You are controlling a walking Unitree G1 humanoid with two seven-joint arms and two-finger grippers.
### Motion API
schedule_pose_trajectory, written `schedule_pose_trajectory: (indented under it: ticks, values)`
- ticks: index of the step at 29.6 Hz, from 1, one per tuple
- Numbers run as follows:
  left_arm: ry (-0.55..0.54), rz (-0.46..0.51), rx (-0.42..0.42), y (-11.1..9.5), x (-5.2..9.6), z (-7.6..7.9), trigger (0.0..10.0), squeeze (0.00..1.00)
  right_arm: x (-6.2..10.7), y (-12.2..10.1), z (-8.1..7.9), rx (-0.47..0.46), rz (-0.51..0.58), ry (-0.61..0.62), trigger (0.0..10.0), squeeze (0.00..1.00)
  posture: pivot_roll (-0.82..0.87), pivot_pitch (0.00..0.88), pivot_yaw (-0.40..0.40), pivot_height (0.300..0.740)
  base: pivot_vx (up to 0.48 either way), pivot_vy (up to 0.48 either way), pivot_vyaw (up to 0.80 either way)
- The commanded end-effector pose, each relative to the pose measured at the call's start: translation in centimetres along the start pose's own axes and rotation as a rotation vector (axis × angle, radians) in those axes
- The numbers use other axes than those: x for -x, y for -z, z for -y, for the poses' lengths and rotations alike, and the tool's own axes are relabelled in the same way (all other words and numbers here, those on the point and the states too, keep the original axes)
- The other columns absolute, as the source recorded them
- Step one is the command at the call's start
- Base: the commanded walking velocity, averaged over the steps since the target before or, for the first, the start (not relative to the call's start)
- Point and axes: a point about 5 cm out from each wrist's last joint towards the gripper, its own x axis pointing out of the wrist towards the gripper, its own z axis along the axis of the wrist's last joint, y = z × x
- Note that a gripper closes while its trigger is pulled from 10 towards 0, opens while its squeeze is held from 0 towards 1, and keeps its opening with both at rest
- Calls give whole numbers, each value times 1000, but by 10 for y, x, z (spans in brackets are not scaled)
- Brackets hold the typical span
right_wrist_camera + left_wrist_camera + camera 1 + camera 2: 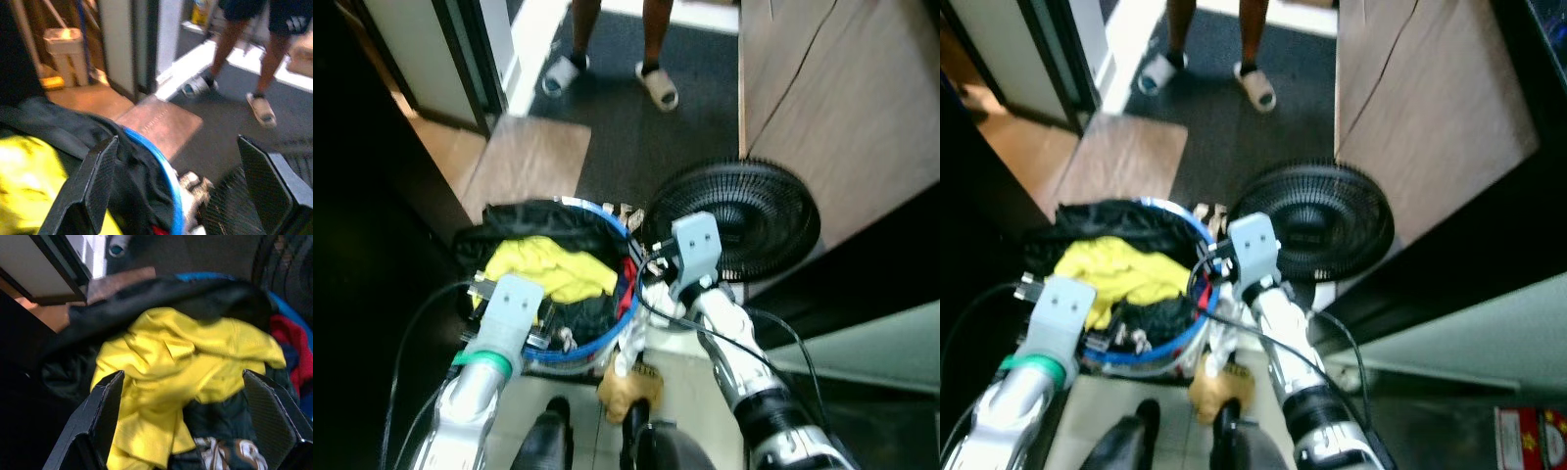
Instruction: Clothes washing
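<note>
A blue-rimmed laundry basket (pixel 628 294) stands on the floor, piled with clothes: a yellow garment (pixel 553 264) on top, a black one (pixel 533 220) draped over the far rim, a red one (pixel 628 274) at the right side. My left gripper (pixel 188 421) hangs open just above the yellow garment (pixel 166 377), holding nothing. My right gripper (pixel 188 181) is open beside the basket's right rim (pixel 164 171), between basket and fan, with nothing between its fingers.
A black floor fan (pixel 744 220) stands right of the basket. A person in slippers (pixel 656 83) stands on the dark floor ahead. A wooden cabinet (pixel 842 98) is on the right, a door frame (pixel 470 59) and a brown mat (pixel 524 162) on the left. A tan object (pixel 626 387) lies by my feet.
</note>
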Motion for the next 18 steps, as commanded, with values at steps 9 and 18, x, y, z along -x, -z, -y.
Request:
schedule_pose_trajectory:
  ticks: [9,18]
  values:
    - [-39,7,119,2,-31,-6,10000,0,22,10,-11,5,-1,13,10000,0,150,0,-58,740,0,0,0]
    - [-19,45,123,-3,-42,1,10000,0,22,4,5,65,16,72,10000,0,120,0,-45,740,0,0,0]
